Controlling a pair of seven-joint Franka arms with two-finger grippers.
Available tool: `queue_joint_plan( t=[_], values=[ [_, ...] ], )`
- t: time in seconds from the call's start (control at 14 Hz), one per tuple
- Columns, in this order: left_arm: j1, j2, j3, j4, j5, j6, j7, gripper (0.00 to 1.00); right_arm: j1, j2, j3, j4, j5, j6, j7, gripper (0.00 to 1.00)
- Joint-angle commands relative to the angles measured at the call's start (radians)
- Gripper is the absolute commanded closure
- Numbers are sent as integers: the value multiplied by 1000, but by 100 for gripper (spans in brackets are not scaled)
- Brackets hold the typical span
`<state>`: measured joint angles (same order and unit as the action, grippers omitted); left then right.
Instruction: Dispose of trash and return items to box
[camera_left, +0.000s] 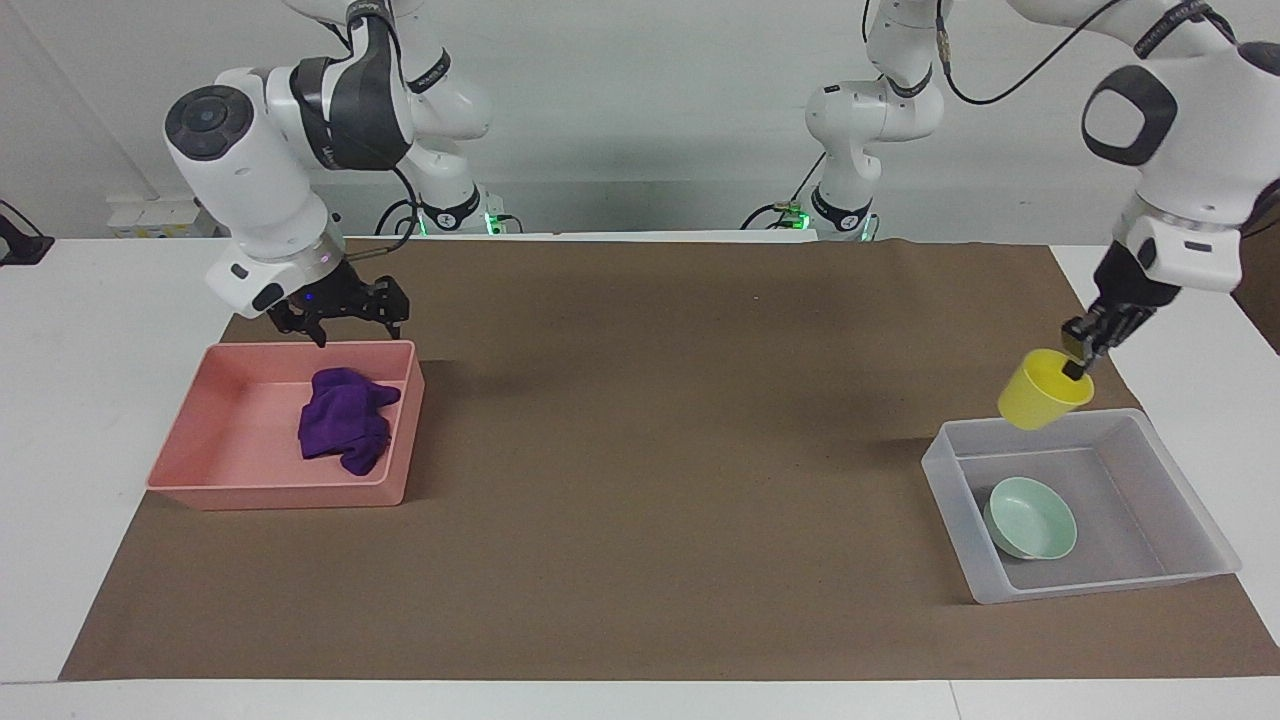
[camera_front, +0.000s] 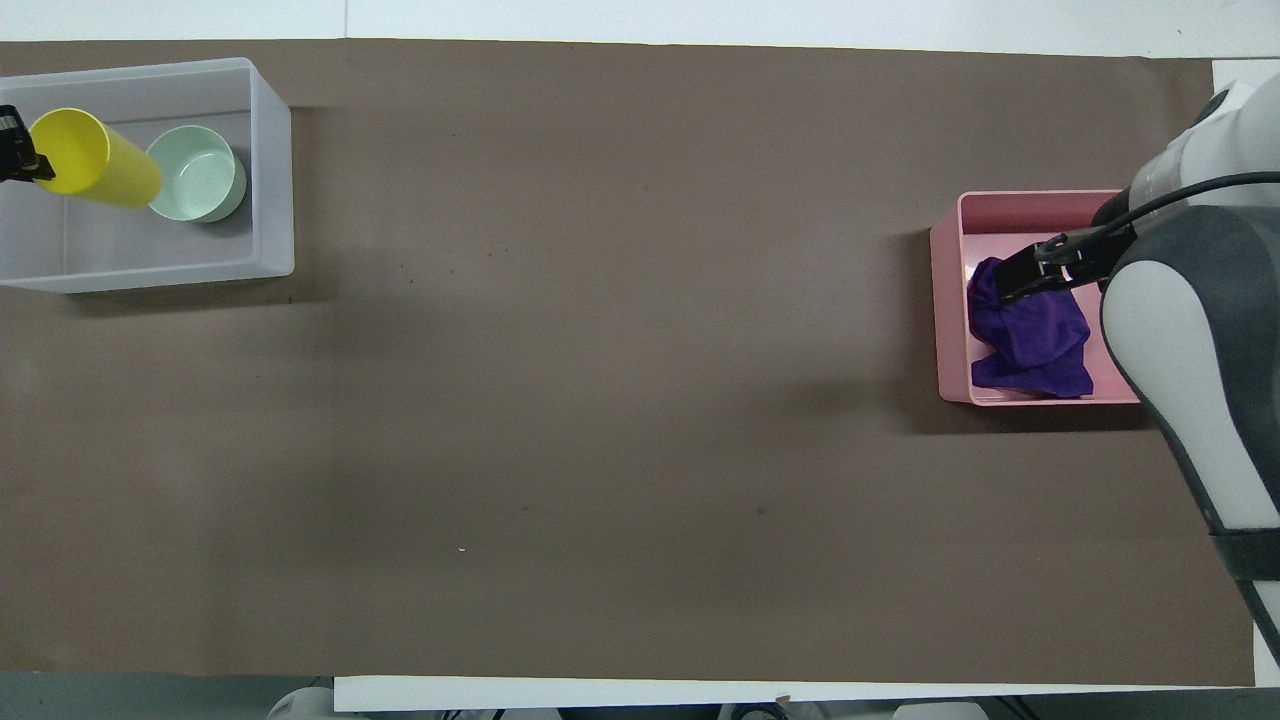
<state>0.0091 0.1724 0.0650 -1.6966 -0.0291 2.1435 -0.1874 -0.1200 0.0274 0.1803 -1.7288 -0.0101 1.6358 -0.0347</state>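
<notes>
My left gripper (camera_left: 1076, 362) is shut on the rim of the yellow cup (camera_left: 1040, 392) and holds it tilted in the air over the clear-grey box (camera_left: 1100, 590), above the box's rim. The cup (camera_front: 95, 165) and left gripper (camera_front: 15, 160) also show in the overhead view. The mint-green bowl (camera_left: 1030, 517) sits inside the box (camera_front: 272, 180). The purple cloth (camera_left: 345, 422) lies loose in the pink tray (camera_left: 250, 495). My right gripper (camera_left: 350, 325) is open and empty, raised over the tray's edge; in the overhead view it (camera_front: 1040, 270) is over the cloth (camera_front: 1030, 335).
The brown mat (camera_left: 640, 450) covers the table between the pink tray (camera_front: 945, 300), at the right arm's end, and the box at the left arm's end. The bowl (camera_front: 190, 172) takes up part of the box floor. White table edges border the mat.
</notes>
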Motion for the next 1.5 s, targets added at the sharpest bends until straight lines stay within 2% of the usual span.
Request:
queue_joint_plan(
  t=[0.0, 0.14, 0.29, 0.36, 0.43, 0.57, 0.71, 0.79, 0.93, 1.07, 1.14, 1.21, 1.36, 1.43],
  values=[
    [21, 160, -16, 48, 35, 120, 37, 100, -12, -18, 5, 40, 77, -73, 28, 1],
    [23, 229, -14, 35, 25, 235, 91, 100, -12, -38, 5, 43, 105, -108, 38, 1],
    [25, 239, -16, 22, 24, 246, 98, 100, -10, -56, 5, 43, 107, -119, 45, 1],
    [25, 239, -14, 5, 24, 250, 100, 83, -10, -63, 5, 43, 107, -120, 45, 1],
    [26, 237, -16, 3, 23, 245, 98, 1, -10, -66, 5, 34, 110, -116, 45, 1],
    [23, 217, -14, 40, 3, 158, 86, 0, -10, -76, 5, 21, 105, -106, 45, 1],
    [9, 150, -17, 130, -5, -64, 86, 0, -10, -76, 5, 21, 95, -108, 41, 1],
    [3, 94, -22, 132, -5, -156, 86, 0, -10, -76, 7, 21, 88, -108, 41, 1],
    [-30, 7, -24, 91, -5, -276, 89, 0, -12, -76, 5, 20, 87, -108, 41, 1],
    [-49, -140, -28, 16, -5, -487, 85, 0, -12, -78, 5, 17, 84, -108, 41, 1],
    [-54, -180, -28, -24, -3, -554, 94, 0, -12, -78, 5, 17, 79, -106, 41, 1],
    [-67, -247, -28, -99, 0, -545, 100, 0, -12, -78, 5, 17, 76, -106, 42, 1],
    [-130, -376, -27, -285, 27, -366, 108, 0, -12, -78, 5, 17, 73, -106, 42, 1],
    [-133, -367, -28, -281, 28, -326, 109, 0, -12, -78, 5, 15, 70, -106, 42, 1]
  ],
)
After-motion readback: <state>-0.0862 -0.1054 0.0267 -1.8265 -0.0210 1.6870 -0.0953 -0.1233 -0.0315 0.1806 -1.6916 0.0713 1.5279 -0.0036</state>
